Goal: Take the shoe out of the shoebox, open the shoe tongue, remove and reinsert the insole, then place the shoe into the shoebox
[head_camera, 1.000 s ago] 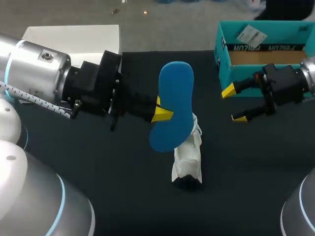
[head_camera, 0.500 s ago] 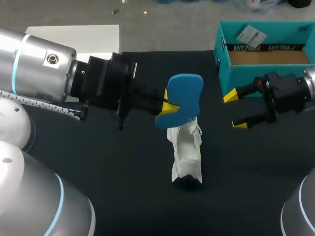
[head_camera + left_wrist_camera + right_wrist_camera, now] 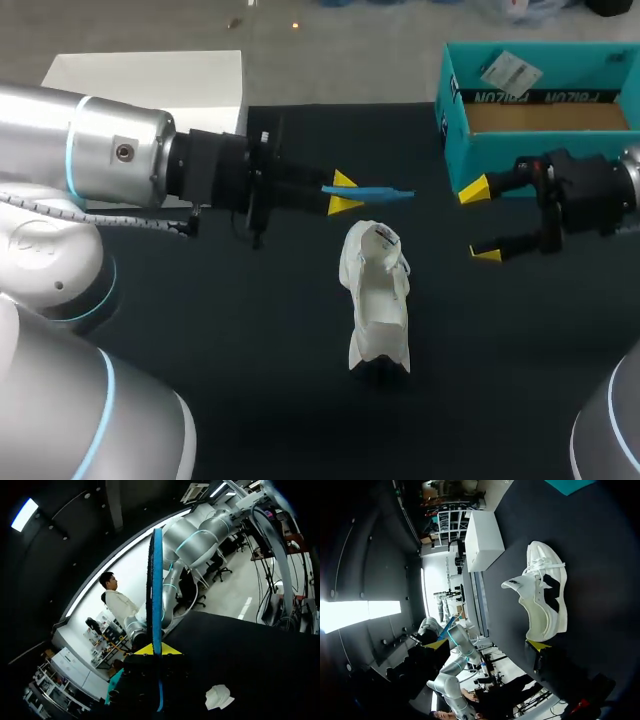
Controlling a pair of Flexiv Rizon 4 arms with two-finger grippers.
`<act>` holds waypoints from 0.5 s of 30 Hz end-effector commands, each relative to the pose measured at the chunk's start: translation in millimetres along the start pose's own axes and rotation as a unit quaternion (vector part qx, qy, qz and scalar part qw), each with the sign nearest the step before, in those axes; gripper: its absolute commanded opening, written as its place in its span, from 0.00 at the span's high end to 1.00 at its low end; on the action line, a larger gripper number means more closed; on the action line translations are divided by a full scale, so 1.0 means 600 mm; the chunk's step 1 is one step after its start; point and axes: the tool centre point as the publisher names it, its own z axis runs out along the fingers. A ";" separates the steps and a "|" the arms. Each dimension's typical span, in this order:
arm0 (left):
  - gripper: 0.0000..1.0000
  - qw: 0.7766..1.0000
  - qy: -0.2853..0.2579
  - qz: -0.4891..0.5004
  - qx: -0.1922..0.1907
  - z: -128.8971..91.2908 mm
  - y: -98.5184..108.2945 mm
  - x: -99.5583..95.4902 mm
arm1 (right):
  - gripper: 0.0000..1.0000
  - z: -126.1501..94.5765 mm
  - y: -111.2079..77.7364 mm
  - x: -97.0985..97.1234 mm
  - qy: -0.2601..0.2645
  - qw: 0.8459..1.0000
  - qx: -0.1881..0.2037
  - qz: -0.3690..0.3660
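The insole (image 3: pixel 378 191), out and pinched edge-on in the left claw (image 3: pixel 345 192) beyond the shoe (image 3: pixel 378 300) mid-tabletop, seemingly needs setting aside on the table, while the right claw (image 3: pixel 480 221) gapes wide beside the shoebox (image 3: pixel 455 110).

Upside-down print (image 3: pixel 540 97) on shoebox (image 3: pixel 450 120) inner wall, white label (image 3: pixel 510 70) above it; neither legible.

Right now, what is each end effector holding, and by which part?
Left end effector: thin blue foam insole, pinched across its faces at one long side edge; where along its length cannot be told. Right end effector: open, holding nothing.
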 end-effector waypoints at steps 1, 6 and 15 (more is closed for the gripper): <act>1.00 0.989 0.014 0.117 0.084 0.015 0.015 -0.014 | 0.00 -0.002 -0.006 -0.001 0.003 1.000 -0.003 0.001; 1.00 0.989 0.014 0.117 0.084 0.015 0.015 -0.014 | 0.00 -0.003 -0.002 0.008 0.012 1.000 0.003 -0.002; 1.00 0.980 -0.040 0.186 0.058 0.021 0.046 -0.018 | 0.00 -0.004 0.016 0.045 -0.006 0.999 -0.048 -0.025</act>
